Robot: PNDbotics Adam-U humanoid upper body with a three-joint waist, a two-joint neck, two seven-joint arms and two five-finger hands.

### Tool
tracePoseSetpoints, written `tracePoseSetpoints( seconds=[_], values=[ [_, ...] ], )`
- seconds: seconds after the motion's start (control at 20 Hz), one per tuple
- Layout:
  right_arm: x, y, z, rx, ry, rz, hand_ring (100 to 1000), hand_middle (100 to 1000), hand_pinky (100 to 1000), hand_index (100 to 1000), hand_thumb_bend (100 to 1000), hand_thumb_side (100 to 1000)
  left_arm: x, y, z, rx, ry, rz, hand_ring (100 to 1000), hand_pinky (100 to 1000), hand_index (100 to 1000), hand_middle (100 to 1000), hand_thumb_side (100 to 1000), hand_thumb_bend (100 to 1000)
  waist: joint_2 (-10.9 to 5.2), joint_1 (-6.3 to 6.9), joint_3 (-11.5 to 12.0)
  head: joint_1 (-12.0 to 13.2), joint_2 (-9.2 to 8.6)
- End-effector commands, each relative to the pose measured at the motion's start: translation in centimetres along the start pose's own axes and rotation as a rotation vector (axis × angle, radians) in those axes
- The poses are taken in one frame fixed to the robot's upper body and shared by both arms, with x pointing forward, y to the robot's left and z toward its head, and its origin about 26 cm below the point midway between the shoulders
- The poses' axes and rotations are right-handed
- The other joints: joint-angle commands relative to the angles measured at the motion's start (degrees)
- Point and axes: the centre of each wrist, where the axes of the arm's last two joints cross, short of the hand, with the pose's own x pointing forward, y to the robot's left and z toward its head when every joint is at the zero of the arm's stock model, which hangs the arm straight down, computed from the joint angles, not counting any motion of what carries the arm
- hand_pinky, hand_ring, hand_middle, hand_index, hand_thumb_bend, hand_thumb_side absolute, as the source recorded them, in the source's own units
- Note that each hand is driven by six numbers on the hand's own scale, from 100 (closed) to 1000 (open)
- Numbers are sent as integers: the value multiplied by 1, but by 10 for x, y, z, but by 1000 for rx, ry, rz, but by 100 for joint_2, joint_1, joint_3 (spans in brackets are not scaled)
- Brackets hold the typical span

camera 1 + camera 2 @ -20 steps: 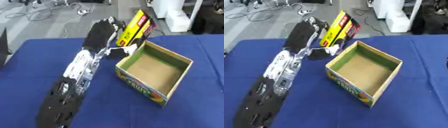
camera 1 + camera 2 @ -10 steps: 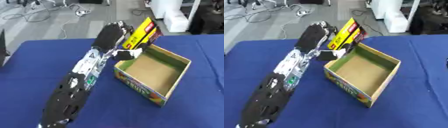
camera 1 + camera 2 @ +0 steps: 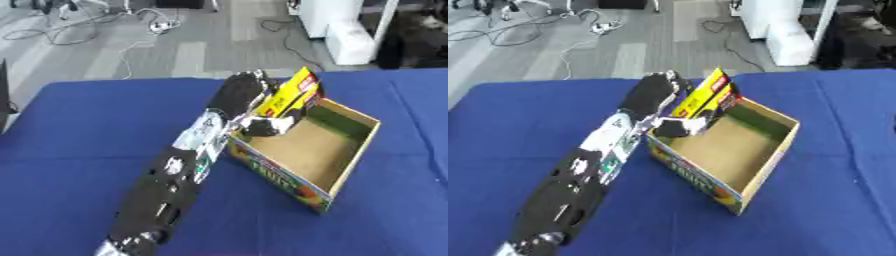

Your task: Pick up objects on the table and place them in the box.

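Fingers and thumb of your left hand (image 3: 248,97) are curled round the yellow packet (image 3: 287,95), which stands tilted at the box's 11 o'clock corner, its lower end dipping just inside the rim and its top leaning out toward 1 o'clock. Your hand sits on the packet's 9 o'clock side, with the thumb wrapped under it over the box's far-left wall. Your left arm runs up from the 7 o'clock corner of the view to that point. The cardboard box (image 3: 349,170) lies open and skewed on the table, brown inside with a green inner wall at the far side and a colourful printed outer face toward you; apart from the packet's lower end, its floor shows bare cardboard. The table (image 3: 79,140) is covered in blue cloth. Beyond it, at 12 o'clock, you have a grey floor with loose cables (image 3: 105,22) and a white cabinet (image 3: 346,25).
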Motion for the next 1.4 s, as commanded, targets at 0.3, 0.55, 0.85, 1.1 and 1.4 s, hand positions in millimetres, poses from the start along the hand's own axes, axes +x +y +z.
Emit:
tracePoseSetpoints(
  seconds=[0.3,0.55,0.85,1.1,1.4],
  values=[
    [7,0,-8,31,-2,9,298,384,141,479,100,1000,2,-14,-13,-69,-39,-45,610,428,686,740,769,339,-67,-45,-39,62,-49],
    [8,-1,-9,30,-2,6,298,383,141,479,100,1000,6,5,-19,-16,-50,-39,677,504,716,811,775,413,-75,-33,-55,-12,-87],
    [8,-1,-9,29,-1,8,297,383,141,479,100,1000,17,62,-23,233,-55,76,685,506,757,827,739,451,-82,-26,-40,-106,-126],
    [8,-1,-7,28,0,12,297,383,141,479,100,1000,24,100,-7,376,-7,176,674,501,778,822,859,371,-86,-29,-1,-191,-145],
    [8,-1,-4,23,3,24,298,383,141,479,100,1000,27,123,26,311,205,222,605,370,771,795,677,372,-79,-40,83,49,-197]
  ],
)
